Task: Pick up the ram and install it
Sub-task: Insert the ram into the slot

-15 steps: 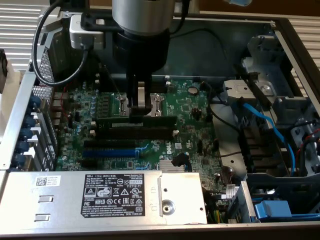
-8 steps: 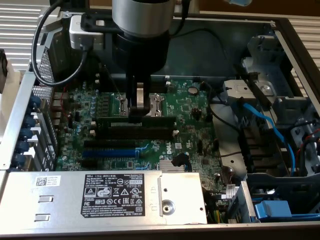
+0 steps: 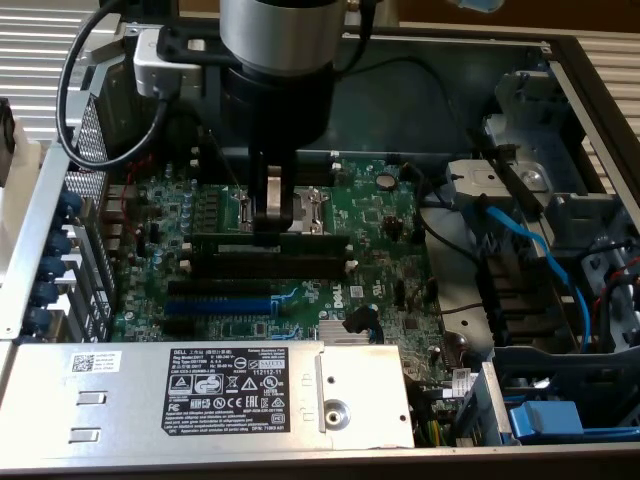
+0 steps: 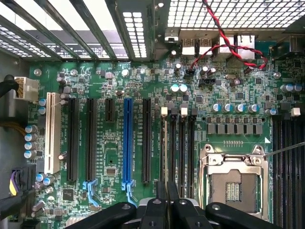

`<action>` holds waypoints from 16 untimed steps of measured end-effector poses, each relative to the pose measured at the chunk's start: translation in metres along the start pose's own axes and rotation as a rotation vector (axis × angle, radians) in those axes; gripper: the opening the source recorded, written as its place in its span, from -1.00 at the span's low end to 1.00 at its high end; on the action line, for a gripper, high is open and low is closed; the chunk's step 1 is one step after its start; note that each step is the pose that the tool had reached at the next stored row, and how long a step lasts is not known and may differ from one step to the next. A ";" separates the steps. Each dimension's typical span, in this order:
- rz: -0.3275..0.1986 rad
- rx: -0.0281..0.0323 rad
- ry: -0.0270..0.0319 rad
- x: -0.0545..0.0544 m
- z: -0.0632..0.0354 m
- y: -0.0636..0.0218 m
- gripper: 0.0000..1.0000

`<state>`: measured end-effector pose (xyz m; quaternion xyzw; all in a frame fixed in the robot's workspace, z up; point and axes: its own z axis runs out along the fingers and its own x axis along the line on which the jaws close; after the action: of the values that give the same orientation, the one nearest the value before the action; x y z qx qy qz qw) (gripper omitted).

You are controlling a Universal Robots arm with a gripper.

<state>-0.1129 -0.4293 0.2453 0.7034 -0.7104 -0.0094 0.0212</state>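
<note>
Looking at your setup, you've got the gripper (image 3: 268, 212) down over the middle of the motherboard (image 3: 390, 235), over the memory slot nearest the expansion slots. Its fingers are pinched narrow on the ram (image 3: 320, 243). The stick lies lengthwise along the board, parallel to the black memory slots (image 3: 270, 266) and on the side of them away from the socket.

In your wrist view the ram (image 4: 165, 148) is edge-on. It's a thin greenish line running out from between the gripper (image 4: 167, 188) tips, lined up with the slot row next to the white end clips (image 4: 183, 111). Honestly I can't tell from either angle whether the stick is actually seated in its slot or just sitting low on top of it.

The blue expansion slot (image 3: 215, 303) is further out, past the black slots, toward the board edge where the silver power supply (image 3: 200, 385) with its black label sits. Off the board's edge on the exterior view's right, a blue cable (image 3: 530, 250) runs through the drive bay area. A twisted red-and-black wire (image 4: 224, 38) loops over the board edge by the rear port connectors.
</note>
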 end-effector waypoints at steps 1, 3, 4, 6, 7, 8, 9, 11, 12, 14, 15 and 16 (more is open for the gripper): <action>0.000 -0.0001 0.0000 0.000 0.0001 0.0002 -0.76; 0.000 -0.0001 0.0001 0.000 0.0003 0.0003 -0.76; 0.000 0.0000 -0.0001 0.000 0.0007 0.0003 -0.76; 0.000 -0.0001 0.0001 0.000 0.0013 0.0003 -0.76; 0.000 -0.0001 0.0001 0.000 0.0018 0.0003 -0.76; 0.000 0.0000 0.0001 0.000 0.0023 0.0003 -0.76; 0.000 0.0000 0.0001 0.000 0.0027 0.0003 -0.76; 0.000 0.0001 0.0000 0.000 0.0041 0.0002 -0.76; 0.000 0.0000 0.0001 0.000 0.0047 0.0003 -0.76; 0.000 -0.0002 0.0003 0.000 0.0051 0.0003 -0.76; 0.000 -0.0002 0.0004 0.000 0.0051 0.0003 -0.76; 0.000 -0.0002 0.0004 0.000 0.0051 0.0003 -0.76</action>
<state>-0.1135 -0.4294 0.2401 0.7034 -0.7104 -0.0094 0.0214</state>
